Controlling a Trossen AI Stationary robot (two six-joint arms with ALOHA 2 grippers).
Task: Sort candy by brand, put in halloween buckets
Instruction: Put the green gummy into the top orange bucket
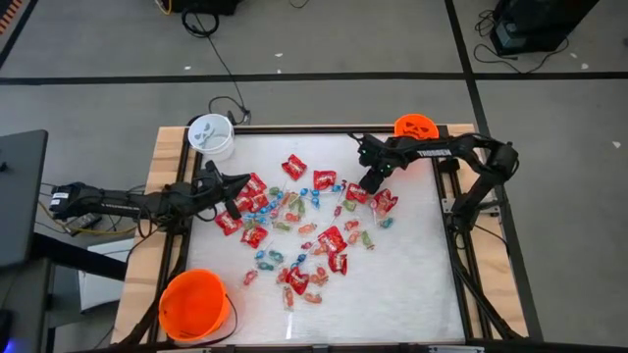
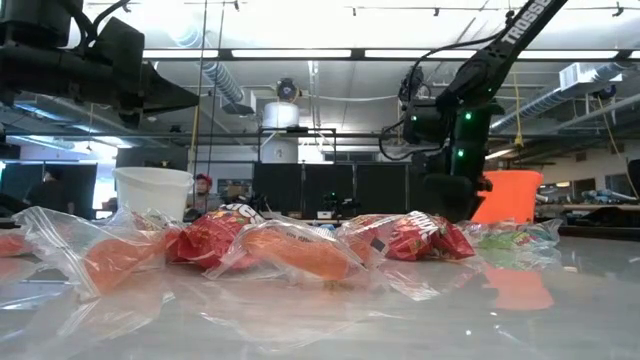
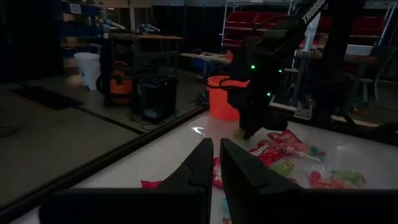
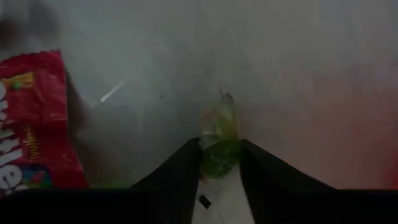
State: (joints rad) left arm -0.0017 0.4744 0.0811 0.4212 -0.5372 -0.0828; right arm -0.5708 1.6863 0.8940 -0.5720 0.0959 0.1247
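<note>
Right gripper (image 4: pixel 219 152) pinching green clear-wrapped candy (image 4: pixel 219 140) btwn fingertips, low on table (image 1: pixel 412 284). Grip's on candy body imo — lift straight, slow. Left gripper (image 3: pixel 216 163) nearly closed, empty, idle.

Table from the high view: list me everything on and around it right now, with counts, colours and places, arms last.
white bucket: one, white, far left corner.
small orange bucket: one, orange with black face, far right edge.
large orange bucket: one, orange, near left corner.
candy: many; red packets, blue, pink and green pieces, scattered mid-table.
green candy: one, between the right gripper's fingers.
left gripper: shut, empty, left of the pile.
right gripper: low over the pile's right side, closed on the green candy.
</note>
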